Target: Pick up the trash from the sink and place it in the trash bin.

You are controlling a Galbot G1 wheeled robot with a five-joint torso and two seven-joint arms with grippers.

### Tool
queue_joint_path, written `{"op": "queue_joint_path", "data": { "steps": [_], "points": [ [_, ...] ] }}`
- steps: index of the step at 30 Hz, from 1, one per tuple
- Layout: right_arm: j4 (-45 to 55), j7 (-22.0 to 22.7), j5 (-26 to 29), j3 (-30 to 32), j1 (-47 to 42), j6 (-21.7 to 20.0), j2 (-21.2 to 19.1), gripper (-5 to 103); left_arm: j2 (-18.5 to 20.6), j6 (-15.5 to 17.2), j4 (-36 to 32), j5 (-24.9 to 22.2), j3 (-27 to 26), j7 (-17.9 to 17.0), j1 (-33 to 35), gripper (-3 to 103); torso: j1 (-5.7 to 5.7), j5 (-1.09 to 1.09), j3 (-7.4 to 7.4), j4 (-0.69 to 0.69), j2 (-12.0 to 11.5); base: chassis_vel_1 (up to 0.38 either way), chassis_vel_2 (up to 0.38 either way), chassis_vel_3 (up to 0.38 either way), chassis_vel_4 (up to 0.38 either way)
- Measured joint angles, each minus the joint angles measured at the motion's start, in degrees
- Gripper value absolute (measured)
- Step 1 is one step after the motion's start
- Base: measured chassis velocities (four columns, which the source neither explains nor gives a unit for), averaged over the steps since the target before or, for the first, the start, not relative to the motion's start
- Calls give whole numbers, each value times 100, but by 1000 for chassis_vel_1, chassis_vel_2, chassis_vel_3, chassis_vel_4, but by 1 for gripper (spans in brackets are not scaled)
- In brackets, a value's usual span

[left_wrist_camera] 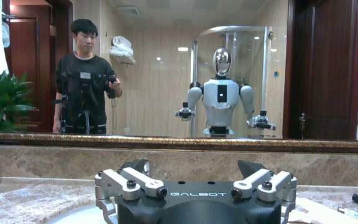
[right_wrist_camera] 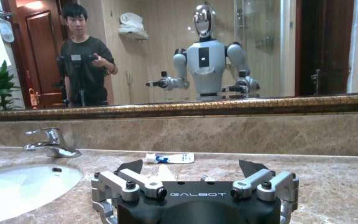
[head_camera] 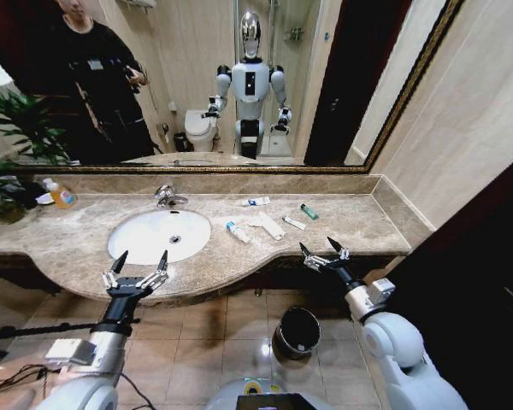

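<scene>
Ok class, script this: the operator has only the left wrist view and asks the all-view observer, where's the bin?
Observer: The bin stands on the floor below the counter's front edge, nearer the right arm.
Operator: Any trash in the sink?
Observer: No, the sink looks empty; the trash lies on the counter to its right.
Operator: And the right tool?
Observer: The right tool is open at the counter's front edge, holding nothing.
</scene>
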Motion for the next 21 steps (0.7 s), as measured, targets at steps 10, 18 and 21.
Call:
{"op": "queue_joint_path", "data": {
  "steps": [10, 18, 21],
  "points": [
    [-1045, -181, 691, -311, 1208, -463, -813, 100, 0, 0, 0, 0, 0, 0, 0, 100, 0, 1, 1, 1, -1, 0, 0, 0, 0],
    [-2571, -371, 982, -989, 2816, -553, -1435, 100, 0, 0, 0, 0, 0, 2, 0, 100, 0, 1, 1, -1, -1, 0, 0, 0, 0],
    [-3429, -451, 993, -1540, 3628, -547, -1503, 100, -1, 0, 0, 0, -1, -1, 0, 100, 1, 1, 1, 1, -1, 0, 0, 0, 0]
  ]
}}
